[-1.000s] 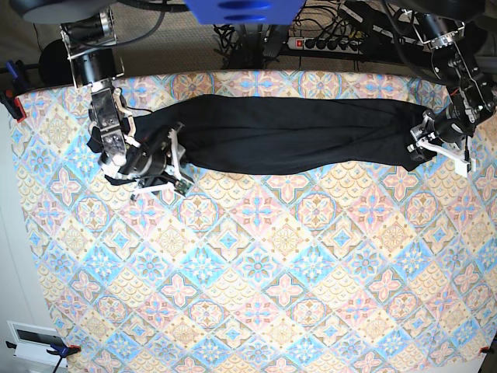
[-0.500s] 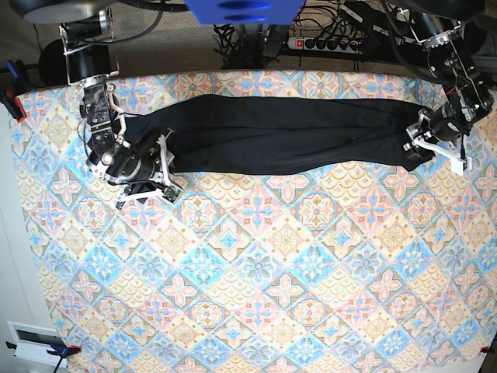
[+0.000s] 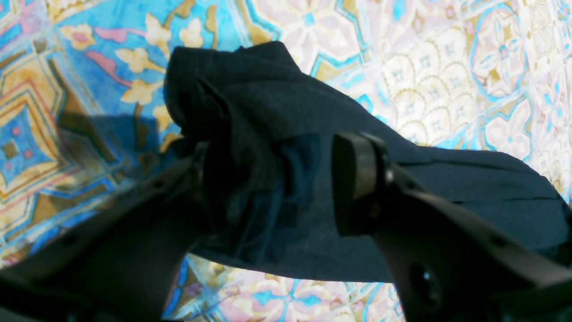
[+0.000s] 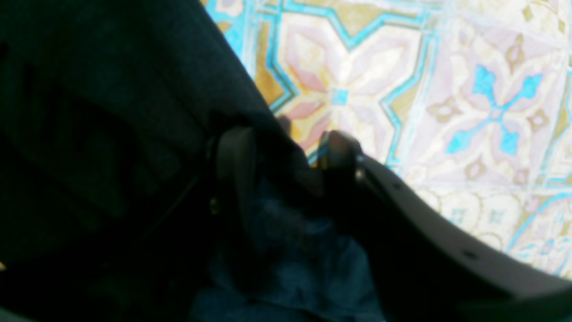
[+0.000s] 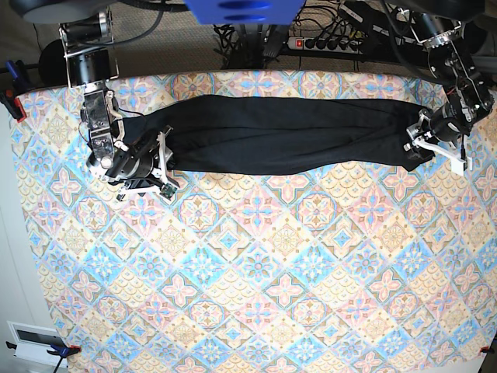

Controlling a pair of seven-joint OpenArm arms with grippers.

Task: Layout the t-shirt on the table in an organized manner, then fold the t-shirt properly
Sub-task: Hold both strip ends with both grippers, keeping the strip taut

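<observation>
Both grippers, left (image 5: 429, 145) and right (image 5: 155, 165), stand part open over the shirt (image 5: 279, 132) ends; it's roped, so they should lift together and shake it flat.

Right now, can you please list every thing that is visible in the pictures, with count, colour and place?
t-shirt: one, black, stretched in a long band across the far part of the table.
table: one, covered with a blue, pink, cream and yellow tile pattern, fills the base view.
power strip: one, white with dark sockets, low on the left of the base view.
left claw: one, black and white, at the shirt's end on the base view's right, fabric below its fingers.
right claw: one, same colours, at the opposite end, fabric below its fingers.
</observation>
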